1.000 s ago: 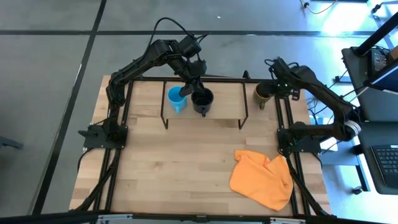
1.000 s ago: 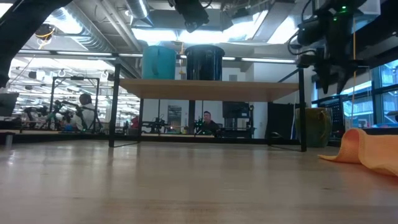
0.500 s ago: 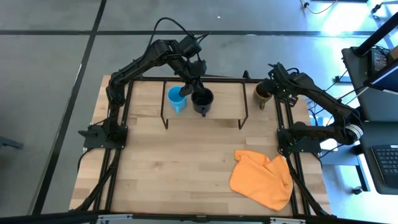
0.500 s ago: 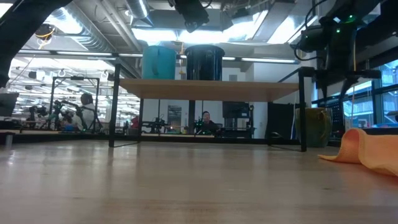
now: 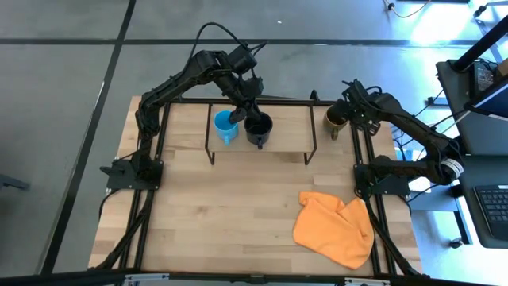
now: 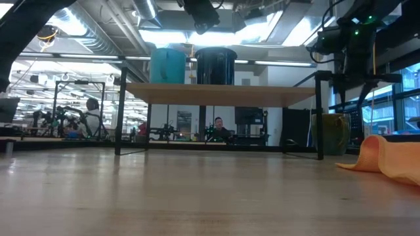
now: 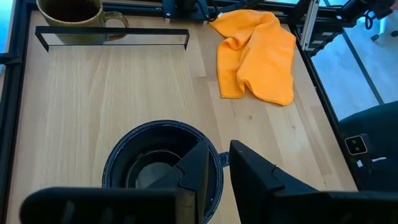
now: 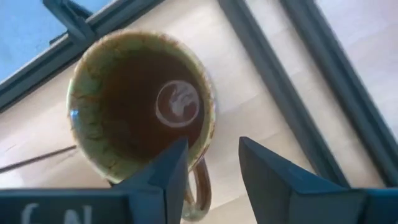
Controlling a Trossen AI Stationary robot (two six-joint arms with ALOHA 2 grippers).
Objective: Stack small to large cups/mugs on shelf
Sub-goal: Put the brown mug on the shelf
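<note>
L gripper (image 7: 217,165) above black mug (image 7: 158,162), R gripper (image 8: 214,165) open

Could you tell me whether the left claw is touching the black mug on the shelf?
Not touching. The low view shows the left claw above the black mug, with a gap between them.

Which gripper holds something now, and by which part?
Neither; the left gripper is above the black mug, holding nothing. The right gripper is open above the olive mug, holding nothing.
</note>
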